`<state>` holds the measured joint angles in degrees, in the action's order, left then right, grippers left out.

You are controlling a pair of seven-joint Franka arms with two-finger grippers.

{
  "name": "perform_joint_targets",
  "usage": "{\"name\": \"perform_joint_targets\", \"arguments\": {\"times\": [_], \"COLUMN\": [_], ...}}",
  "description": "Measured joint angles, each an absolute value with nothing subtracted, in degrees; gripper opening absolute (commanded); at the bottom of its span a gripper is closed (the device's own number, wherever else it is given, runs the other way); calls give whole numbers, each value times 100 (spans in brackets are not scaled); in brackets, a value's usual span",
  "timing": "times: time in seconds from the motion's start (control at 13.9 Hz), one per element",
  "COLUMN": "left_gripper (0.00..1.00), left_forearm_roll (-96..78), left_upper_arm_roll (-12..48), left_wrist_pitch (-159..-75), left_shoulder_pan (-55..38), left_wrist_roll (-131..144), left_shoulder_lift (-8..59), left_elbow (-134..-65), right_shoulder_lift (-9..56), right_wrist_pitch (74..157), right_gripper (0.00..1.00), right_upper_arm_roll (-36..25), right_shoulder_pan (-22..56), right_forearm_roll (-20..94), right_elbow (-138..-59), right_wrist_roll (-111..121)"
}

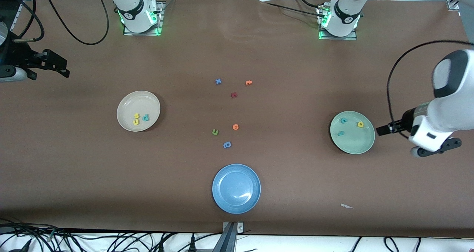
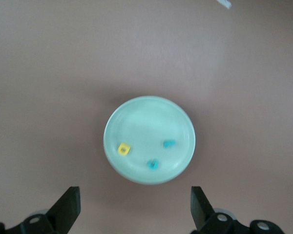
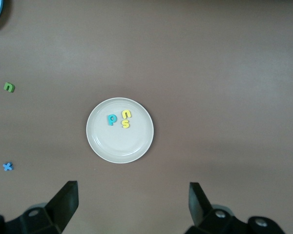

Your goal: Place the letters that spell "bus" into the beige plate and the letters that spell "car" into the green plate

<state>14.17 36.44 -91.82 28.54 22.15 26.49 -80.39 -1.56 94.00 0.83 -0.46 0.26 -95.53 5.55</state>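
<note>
Beige plate (image 1: 122, 109): sat on the desk toward the right arm's end, about midway between the desk's two long edges.
Letters in the beige plate: a yellow s (image 1: 136, 116), a yellow u (image 1: 136, 122) and a teal d (image 1: 146, 117) lay close together inside it.
Green plate (image 1: 364, 141): sat on the desk toward the left arm's end.
Letters in the green plate: a teal c (image 1: 343, 120), a teal r (image 1: 340, 133) and a yellow a (image 1: 360, 124) lay apart from one another inside it.
Left pincer (image 2: 136, 207): up in the air near the left arm's end edge of the desk, just beside the green plate, fingers spread apart, holding nothing.
Right pincer (image 3: 133, 204): up in the air at the right arm's end edge of the desk, fingers spread apart, holding nothing.
Blue plate (image 1: 222, 200): near the desk's edge closest to the front camera, at its middle.
Loose letters: a green letter (image 1: 215, 132), an orange letter (image 1: 236, 127) and a blue letter (image 1: 227, 145) lay at the desk's centre; a blue x (image 1: 218, 81) lay nearer the robots' bases.
</note>
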Motion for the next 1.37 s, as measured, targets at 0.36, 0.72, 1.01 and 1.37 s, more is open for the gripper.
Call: {"name": "perform_joint_targets", "arguments": {"times": [0.36,0.72,1.01,1.37], "left_gripper": [100,100,99,98], "left_forearm_roll": [1029,981,740,-42], "left_upper_arm_roll": [3646,3634,2464,513], "left_wrist_pitch": [-8216,-8195,-8194,-8141], "left_shoulder_pan": [2860,2766,1757,415], "left_wrist_roll": [1632,1505,1204,608], "left_shoulder_lift": [2583,2506,2381,1998], "left_elbow": [-7164,-7058,-6789,-6745], "right_shoulder_lift": [-133,-126,-129,-137], "right_wrist_pitch": [9401,9357,9220,9125], "right_gripper": [100,100,100,100], "right_upper_arm_roll": [116,114,65,65], "right_shoulder_pan": [-48,-49,-53,-53], "right_forearm_roll": [26,26,26,26], "right_elbow": [-9564,-9576,-9576,-9576], "right_wrist_roll": [555,555,559,559]}}
